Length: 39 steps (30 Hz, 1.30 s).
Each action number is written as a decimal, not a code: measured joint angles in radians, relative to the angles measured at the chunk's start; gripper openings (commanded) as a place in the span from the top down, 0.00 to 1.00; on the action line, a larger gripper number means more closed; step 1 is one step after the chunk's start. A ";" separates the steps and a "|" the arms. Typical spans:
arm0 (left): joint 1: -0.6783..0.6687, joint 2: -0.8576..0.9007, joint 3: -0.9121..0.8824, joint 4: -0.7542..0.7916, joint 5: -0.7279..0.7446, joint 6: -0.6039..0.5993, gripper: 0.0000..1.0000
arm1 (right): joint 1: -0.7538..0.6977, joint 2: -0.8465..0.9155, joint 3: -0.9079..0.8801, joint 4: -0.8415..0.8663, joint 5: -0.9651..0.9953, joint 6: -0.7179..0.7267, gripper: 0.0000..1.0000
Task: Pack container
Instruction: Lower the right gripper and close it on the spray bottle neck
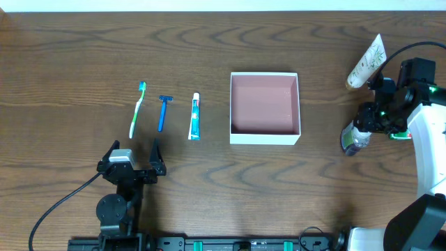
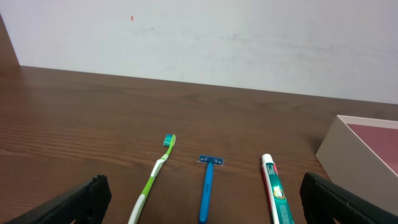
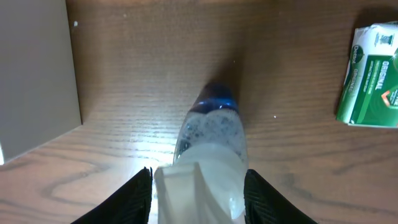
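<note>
The right end effector (image 3: pixel 199 178) is poised around a small clear bottle (image 3: pixel 211 134) with a blue end, its two fingers (image 3: pixel 142 194) on either side of the bottle well above the tabletop (image 1: pixel 83 56). The bottle's long axis runs up and down, blue end toward the tabletop. That sets it roughly at right angles to the floor of the container (image 1: pixel 265 137).

The container is a shallow white box with a pink floor, sitting open and empty at mid-table. It lies to the left of the bottle across a strip of bare wood, its grey outer wall filling the left edge of the right wrist view. The right arm is plainly the nearer one. Judging from this layout, the coming move is to close the fingers on the bottle, then a lift and a sideways carry to the left, high enough to clear the thin wall. The bottle needs no turning to fit the wide floor.

A green-and-white tube (image 1: pixel 366 61) lies just beyond the right end effector, toward the far edge. On the container's other side, a toothbrush (image 1: pixel 138 109), a razor (image 1: pixel 164 113) and a toothpaste tube (image 1: pixel 195 116) lie side by side, all pointing away from the robot. The left end effector (image 1: pixel 135 146) rests just behind them with its fingers wide apart, holding nothing.
</note>
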 measured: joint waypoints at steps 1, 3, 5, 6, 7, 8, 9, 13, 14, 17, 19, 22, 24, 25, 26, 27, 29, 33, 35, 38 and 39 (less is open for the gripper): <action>0.000 0.000 0.000 0.000 0.000 0.000 0.02 | 0.000 0.000 0.007 -0.011 -0.001 0.000 0.53; 0.000 0.000 0.000 0.000 0.000 0.000 0.02 | 0.000 0.000 0.025 -0.032 -0.003 0.000 0.53; 0.000 0.000 0.000 0.000 0.000 0.000 0.02 | 0.000 0.000 0.048 -0.053 -0.004 -0.001 0.53; 0.000 0.000 0.000 0.000 0.000 0.000 0.02 | 0.000 0.000 0.058 -0.063 -0.004 -0.003 0.53; 0.000 0.000 0.000 0.000 0.000 0.000 0.02 | 0.000 0.000 0.069 -0.076 -0.003 -0.005 0.53; 0.000 0.000 0.000 0.000 0.000 0.000 0.02 | 0.000 0.000 0.073 -0.081 -0.004 -0.005 0.53; 0.000 0.000 0.000 0.000 0.000 0.000 0.02 | 0.000 0.000 0.077 -0.087 -0.004 -0.008 0.53; 0.000 0.000 0.000 0.000 0.000 0.000 0.02 | 0.000 0.000 0.078 -0.092 -0.004 -0.012 0.53; 0.000 0.000 0.000 0.000 0.000 0.000 0.02 | 0.000 0.000 0.078 -0.093 -0.004 -0.012 0.53; 0.000 0.000 0.000 0.000 0.000 0.000 0.02 | 0.000 0.000 0.078 -0.093 -0.004 -0.012 0.53; 0.000 0.000 0.000 0.000 0.000 0.000 0.02 | 0.000 0.000 0.078 -0.093 -0.004 -0.012 0.52; 0.000 0.000 0.000 0.000 0.000 0.000 0.02 | 0.000 0.000 0.078 -0.093 -0.004 -0.013 0.50; 0.000 0.000 0.000 0.000 0.000 0.000 0.02 | 0.000 0.000 0.078 -0.095 -0.004 -0.013 0.50; 0.000 0.000 0.000 0.000 0.000 0.000 0.02 | 0.000 0.000 0.078 -0.097 -0.005 -0.014 0.50; 0.000 0.000 0.000 0.000 0.000 0.000 0.02 | 0.000 0.000 0.078 -0.098 -0.005 -0.014 0.50; 0.000 0.000 0.000 0.000 0.000 0.000 0.02 | 0.000 0.000 0.078 -0.100 -0.005 -0.015 0.51; 0.000 0.000 0.000 0.000 0.000 0.000 0.02 | 0.000 0.000 0.078 -0.101 -0.005 -0.016 0.56; 0.000 0.000 0.000 0.000 0.000 0.000 0.02 | 0.000 0.000 0.078 -0.104 -0.005 -0.019 0.56; 0.000 0.000 0.000 0.000 0.000 0.000 0.02 | 0.000 0.000 0.078 -0.104 -0.007 -0.020 0.55; 0.000 0.000 0.000 0.000 0.000 0.000 0.02 | 0.000 0.002 0.078 -0.105 -0.007 -0.020 0.55; 0.000 0.000 0.000 0.000 0.000 0.000 0.02 | 0.000 0.005 0.078 -0.106 -0.007 -0.019 0.54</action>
